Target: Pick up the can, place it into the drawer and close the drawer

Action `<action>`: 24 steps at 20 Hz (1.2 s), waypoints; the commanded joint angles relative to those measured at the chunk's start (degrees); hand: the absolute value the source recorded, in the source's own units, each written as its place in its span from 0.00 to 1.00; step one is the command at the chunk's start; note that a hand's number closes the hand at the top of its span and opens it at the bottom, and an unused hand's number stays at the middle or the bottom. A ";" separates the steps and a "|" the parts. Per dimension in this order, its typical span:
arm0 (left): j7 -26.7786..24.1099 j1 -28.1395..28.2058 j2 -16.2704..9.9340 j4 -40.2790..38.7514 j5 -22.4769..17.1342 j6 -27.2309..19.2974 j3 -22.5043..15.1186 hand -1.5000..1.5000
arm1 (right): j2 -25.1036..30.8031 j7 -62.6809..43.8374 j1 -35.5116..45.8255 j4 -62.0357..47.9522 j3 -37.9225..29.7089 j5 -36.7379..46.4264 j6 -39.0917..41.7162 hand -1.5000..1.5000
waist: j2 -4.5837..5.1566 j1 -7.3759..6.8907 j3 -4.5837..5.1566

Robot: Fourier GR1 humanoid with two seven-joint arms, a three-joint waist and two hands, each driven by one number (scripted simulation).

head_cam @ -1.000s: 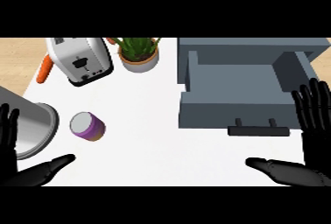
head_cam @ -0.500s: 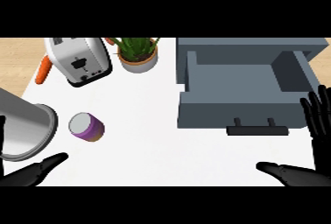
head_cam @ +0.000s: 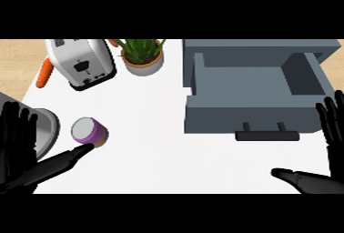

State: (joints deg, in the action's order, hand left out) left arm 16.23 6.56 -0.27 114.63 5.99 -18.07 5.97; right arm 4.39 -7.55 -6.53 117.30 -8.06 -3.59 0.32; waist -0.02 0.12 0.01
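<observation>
Can [head_cam: 89, 131]: purple, with a grey top, standing upright on the white bench [head_cam: 154, 150] at its left side. It is free of any grip.

Left hand [head_cam: 20, 150]: at the lower left edge, palm open, fingers [head_cam: 17, 123] straight, spread and pointing up the view. They stand to the left of the can and apart from it. The thumb [head_cam: 64, 160] stretches out to the right, and its tip lies just below the can's lower edge, touching it or nearly so; contact cannot be confirmed. Nothing is curled round the can.

Pot [head_cam: 46, 132]: a grey metal vessel at the left edge, partly behind the left hand, just left of the can.

Drawer [head_cam: 252, 93]: grey, pulled open, at the upper right of the bench, well apart from the can. Its inside shows nothing in it. A dark handle [head_cam: 266, 135] runs along its front.

Right hand [head_cam: 329, 150]: at the lower right edge, open, fingers straight and pointing up, thumb out to the left. It sits just right of the drawer front and holds nothing.

Toaster [head_cam: 80, 62]: white and silver, at the upper left. An orange carrot [head_cam: 44, 73] lies just left of it, at the bench edge. A potted plant [head_cam: 142, 54] stands just right of the toaster, between it and the drawer.
</observation>
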 commanded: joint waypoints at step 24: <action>-27.23 -1.88 -0.77 -35.55 -10.82 -3.48 3.01 0.00 | -0.52 -4.60 -3.81 8.20 -3.40 -1.32 3.33 0.00 | -0.01 -0.04 -0.01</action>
State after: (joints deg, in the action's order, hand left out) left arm -9.68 4.44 -0.50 81.30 -2.66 -23.44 7.58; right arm 4.96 -11.70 -9.74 124.63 -12.33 -6.08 3.45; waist -0.02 0.16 0.02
